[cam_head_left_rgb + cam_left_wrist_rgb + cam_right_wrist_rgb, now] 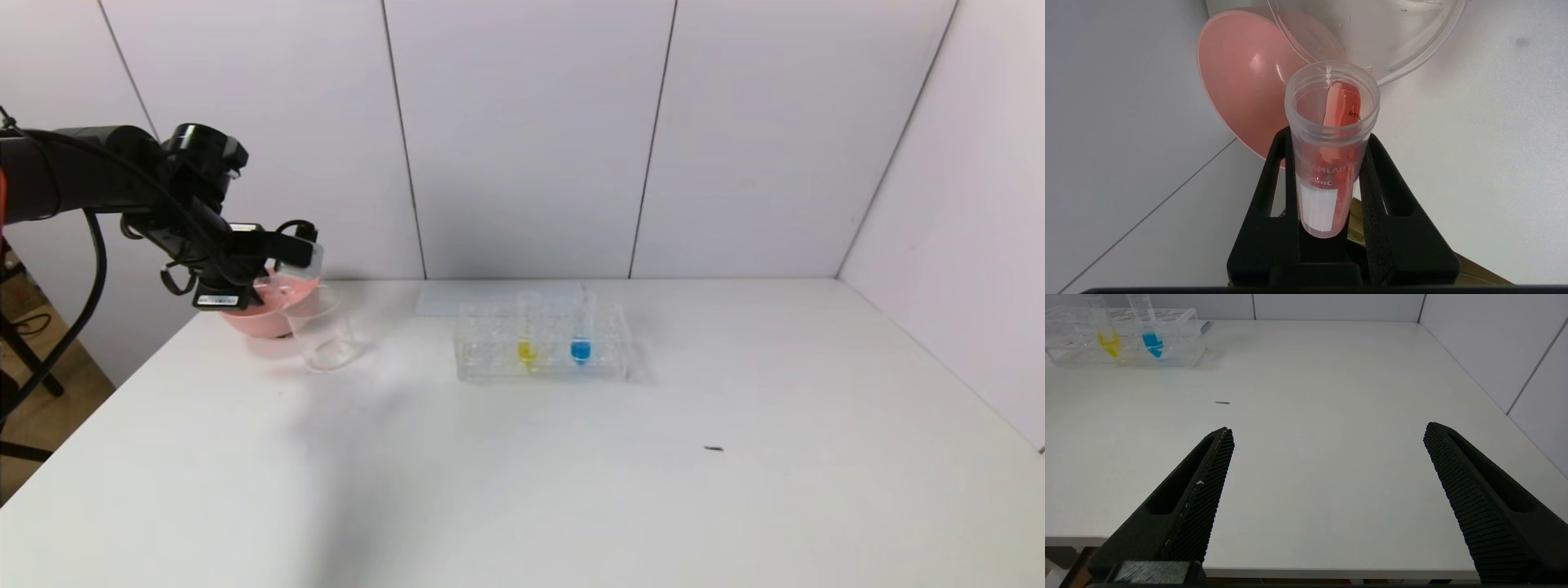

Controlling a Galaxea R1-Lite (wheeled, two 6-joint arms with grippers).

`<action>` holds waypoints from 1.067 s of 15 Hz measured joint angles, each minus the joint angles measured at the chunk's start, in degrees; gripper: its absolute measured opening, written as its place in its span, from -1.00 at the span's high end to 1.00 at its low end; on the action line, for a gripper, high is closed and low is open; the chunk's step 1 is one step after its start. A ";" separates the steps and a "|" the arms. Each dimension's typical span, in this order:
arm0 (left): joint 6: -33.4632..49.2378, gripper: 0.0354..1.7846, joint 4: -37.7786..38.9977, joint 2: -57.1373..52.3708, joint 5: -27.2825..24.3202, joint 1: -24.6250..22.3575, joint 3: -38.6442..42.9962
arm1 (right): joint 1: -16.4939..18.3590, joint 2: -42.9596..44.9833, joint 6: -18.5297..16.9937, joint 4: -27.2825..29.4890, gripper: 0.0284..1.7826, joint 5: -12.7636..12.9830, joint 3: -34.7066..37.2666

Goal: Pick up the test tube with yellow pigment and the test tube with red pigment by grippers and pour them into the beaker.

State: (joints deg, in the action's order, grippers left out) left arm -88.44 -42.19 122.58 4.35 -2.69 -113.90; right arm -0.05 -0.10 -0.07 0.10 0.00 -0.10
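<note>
At upper left of the head view, left gripper (298, 253) raised over the back-left corner of the white table (571, 474), jaws clamped tight on the test tube with red pigment (1331, 151). In the left wrist view, tube tipped well over, open mouth aimed at the rim of the beaker (1372, 41) at the top of the frame, red liquid lying as a streak along the tube's inner wall and reaching close to the lip; white label patch and printed lettering visible between the black fingers (1274, 179). Pink bowl (1241, 81) just beside the beaker, at upper left of that frame, touching or nearly so; cannot tell which. In the head view, beaker (326, 335) standing on the table at left of centre, just in front of the pink bowl (261, 314) and directly below the gripper. Near frame centre, clear tube rack (543, 343) holding the test tube with yellow pigment (528, 339) upright, with a blue-liquid tube (580, 335) upright just to its right, both well apart from the beaker. Small dark speck (713, 448) on the table at lower right of centre. Right gripper (1327, 435) seen only in the right wrist view, low over the near table edge, jaws spread wide, holding nothing; rack with yellow and blue tubes at upper left of that frame.
</note>
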 joint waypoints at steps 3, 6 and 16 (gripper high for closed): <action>-0.17 0.52 0.00 0.02 0.27 0.09 -0.02 | 0.02 0.00 0.02 0.00 -0.91 0.00 0.00; -0.56 0.52 -0.02 0.02 0.38 0.17 -0.02 | 0.02 0.00 0.02 0.00 -0.91 0.00 0.00; -2.21 0.52 1.71 0.72 3.94 1.44 -0.35 | 0.00 0.00 0.00 0.00 -0.91 0.00 0.00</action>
State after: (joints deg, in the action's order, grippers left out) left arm -90.65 -40.48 123.30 8.29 -1.26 -114.25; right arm -0.05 -0.10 -0.07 0.10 0.00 -0.10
